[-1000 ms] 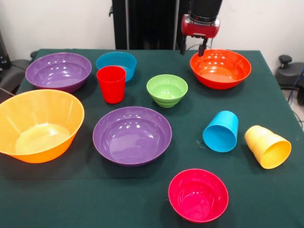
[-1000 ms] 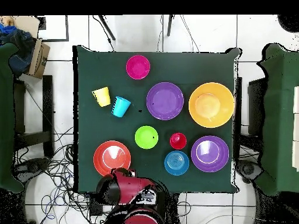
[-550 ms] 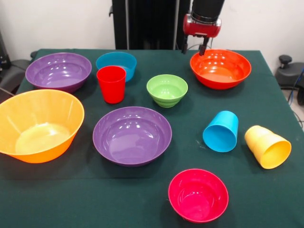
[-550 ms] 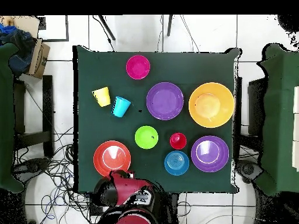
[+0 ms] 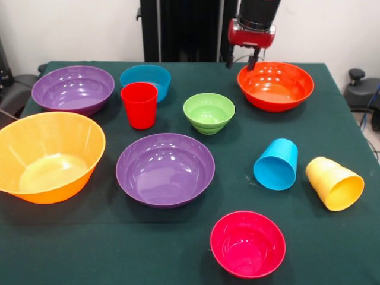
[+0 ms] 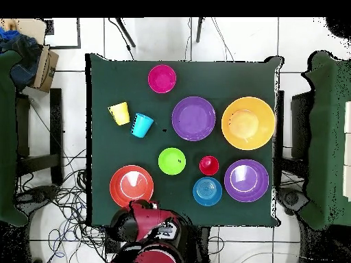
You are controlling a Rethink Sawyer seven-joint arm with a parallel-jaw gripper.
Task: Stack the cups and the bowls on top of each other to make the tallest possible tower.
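My gripper [image 5: 241, 60] hangs open and empty above the table's far edge, just left of the orange-red bowl [image 5: 275, 85]. The red cup [image 5: 139, 105] stands upright in front of the small blue bowl [image 5: 145, 80]. Both the sky-blue cup [image 5: 276, 164] and the yellow cup [image 5: 334, 183] lie on their sides at the right. A green bowl [image 5: 208, 112] sits mid-table. One purple bowl [image 5: 165, 168] is central, another [image 5: 73, 89] is at the far left. The yellow-orange bowl [image 5: 47, 155] is at the left and the magenta-pink bowl [image 5: 247, 243] is nearest.
All pieces stand apart on the dark green tablecloth [image 5: 332, 124], none nested. In the overhead view the arm's red head [image 6: 147, 219] sits at the table's bottom edge beside the orange-red bowl [image 6: 131, 185]. Chairs and cables lie around the table.
The gripper has lifted slightly and drawn back a little toward the robot's base. No cup or bowl has moved.
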